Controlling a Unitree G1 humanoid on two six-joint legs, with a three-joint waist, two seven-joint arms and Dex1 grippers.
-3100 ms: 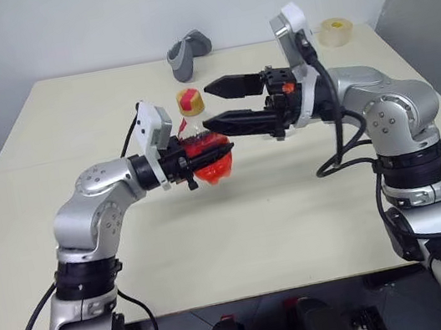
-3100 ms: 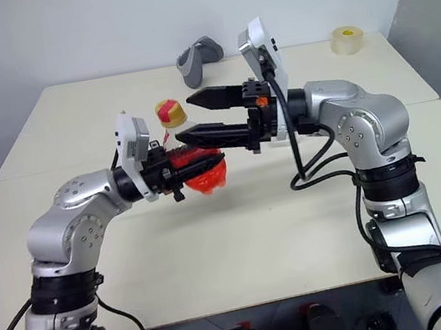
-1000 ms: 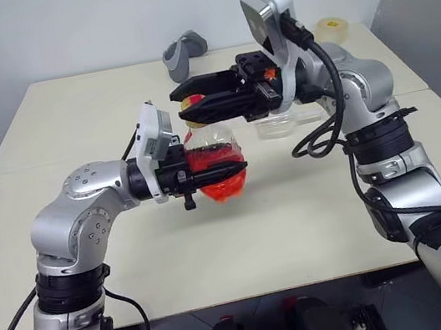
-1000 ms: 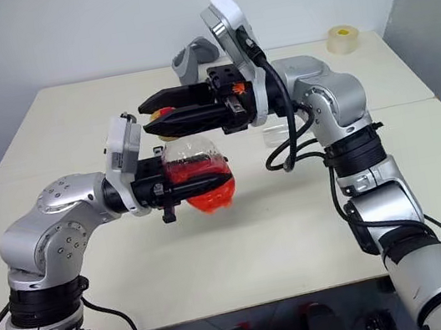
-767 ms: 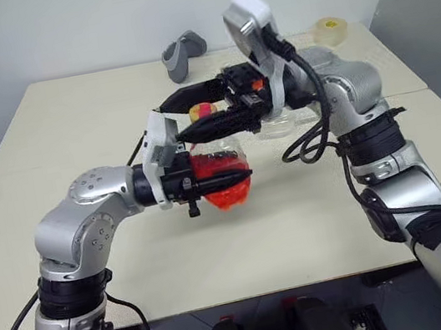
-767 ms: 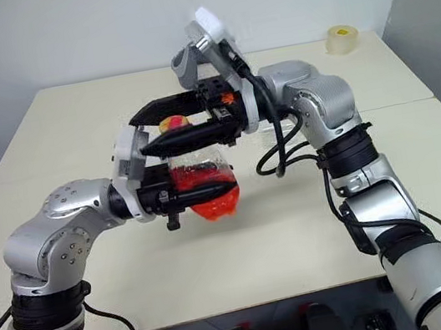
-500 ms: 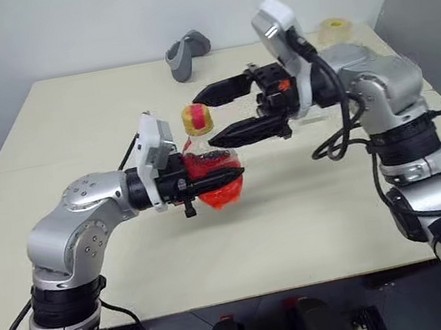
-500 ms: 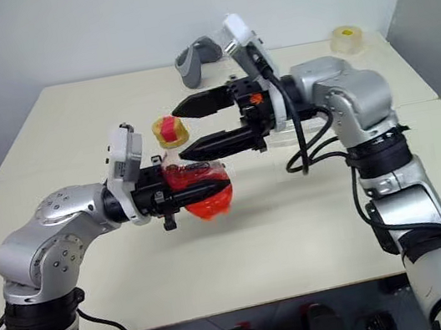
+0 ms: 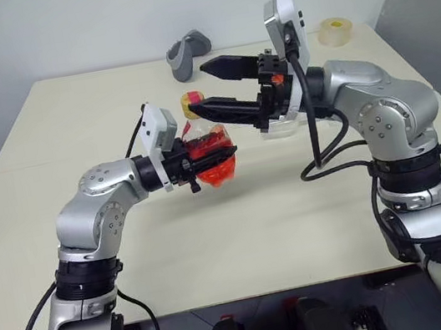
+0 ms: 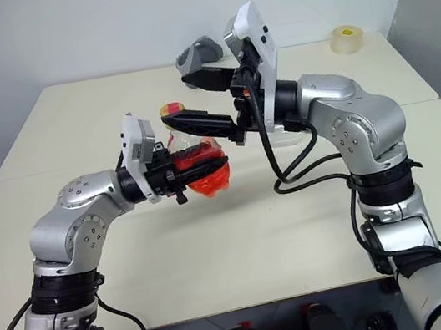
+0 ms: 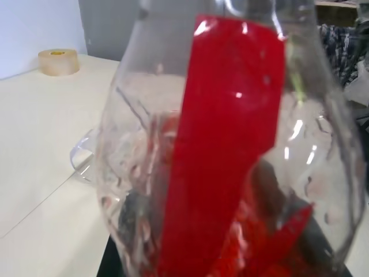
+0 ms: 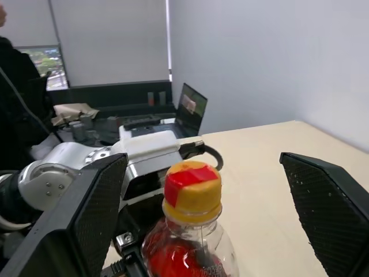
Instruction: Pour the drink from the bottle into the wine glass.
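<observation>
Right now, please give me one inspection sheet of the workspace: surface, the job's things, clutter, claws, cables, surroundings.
Surface: pale table, a seam running across it.
Job's things: bottle held above the table, yellow cap on, red drink inside; wine glass behind the right arm, mostly hidden, position unclear.
Clutter: grey object at the far edge; tape roll at the far right corner.
Claws: left claw shut on the bottle's body; right claw open, fingers either side of the cap, not touching.
Cables: black cable looped along the right arm.
Surroundings: white wall behind; laptop on a desk beyond.
</observation>
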